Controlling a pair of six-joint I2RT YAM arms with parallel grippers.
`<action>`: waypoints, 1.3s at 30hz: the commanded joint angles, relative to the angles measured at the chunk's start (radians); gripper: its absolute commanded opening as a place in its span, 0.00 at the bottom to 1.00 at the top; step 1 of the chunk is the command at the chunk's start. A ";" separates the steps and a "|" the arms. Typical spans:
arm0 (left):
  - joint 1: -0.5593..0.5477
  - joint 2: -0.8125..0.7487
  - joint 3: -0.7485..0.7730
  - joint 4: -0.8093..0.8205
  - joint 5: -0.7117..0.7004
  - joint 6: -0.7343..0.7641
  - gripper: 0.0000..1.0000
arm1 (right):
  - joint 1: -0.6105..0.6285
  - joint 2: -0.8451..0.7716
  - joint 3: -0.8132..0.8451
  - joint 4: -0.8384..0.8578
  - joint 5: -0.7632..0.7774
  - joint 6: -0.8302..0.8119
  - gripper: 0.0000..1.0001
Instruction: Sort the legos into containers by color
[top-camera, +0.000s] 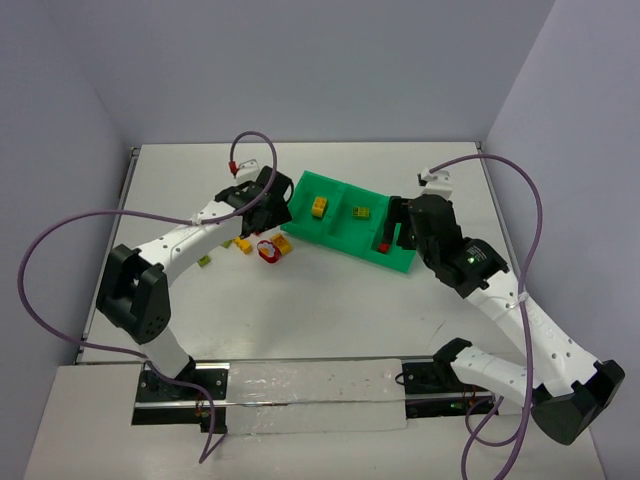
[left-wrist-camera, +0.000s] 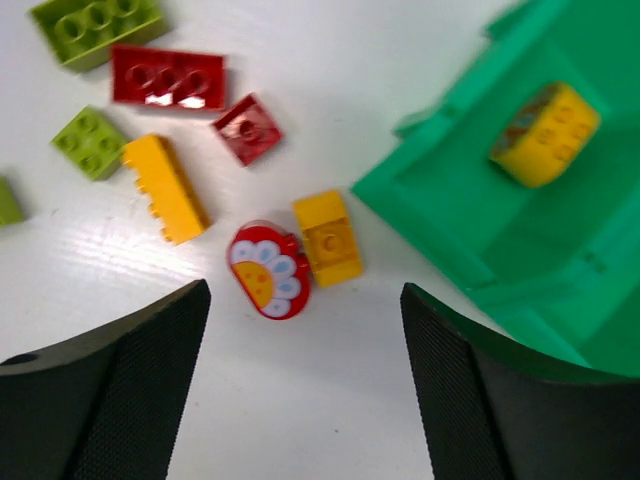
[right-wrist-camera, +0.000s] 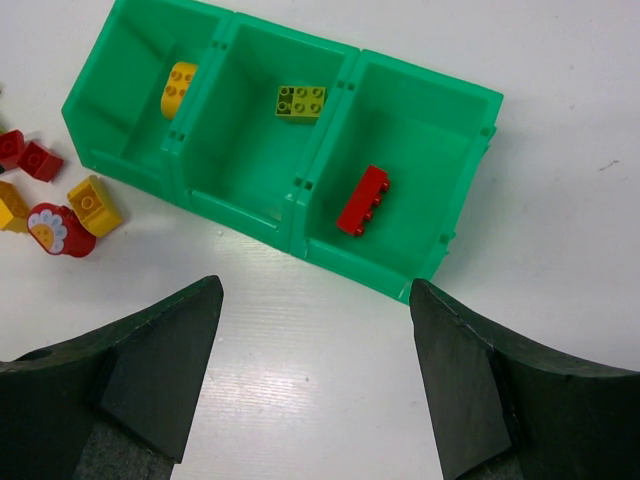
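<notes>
White tabletop (top-camera: 330, 310), grey walls.

Overhead view: green tray (top-camera: 345, 248) of three compartments, mid-tabletop. My left claw (top-camera: 268, 215) sits at its left end, above the loose legos (top-camera: 275, 248). My right claw (top-camera: 393, 232) is over its right end.

Left wrist view: left claw spread, nothing between the fingers. Below it, one red flower-printed piece (left-wrist-camera: 268, 270) just beside one yellow brick (left-wrist-camera: 328, 237). The other bricks (left-wrist-camera: 167, 77), red, yellow and green, lie beyond.

Right wrist view: right claw spread, empty. Compartments hold, left to right: one orange-yellow brick (right-wrist-camera: 180, 87), one olive brick (right-wrist-camera: 301, 101), one red brick (right-wrist-camera: 363, 200).
</notes>
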 joint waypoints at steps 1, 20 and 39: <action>0.053 0.014 -0.034 -0.065 -0.097 -0.206 0.92 | -0.005 -0.002 0.004 0.044 -0.009 0.008 0.83; 0.206 0.138 -0.122 0.072 0.020 -0.225 0.71 | -0.005 -0.036 -0.010 0.015 0.003 0.010 0.83; 0.161 0.060 -0.115 0.023 -0.035 -0.164 0.04 | -0.005 -0.010 0.009 0.028 0.002 0.008 0.83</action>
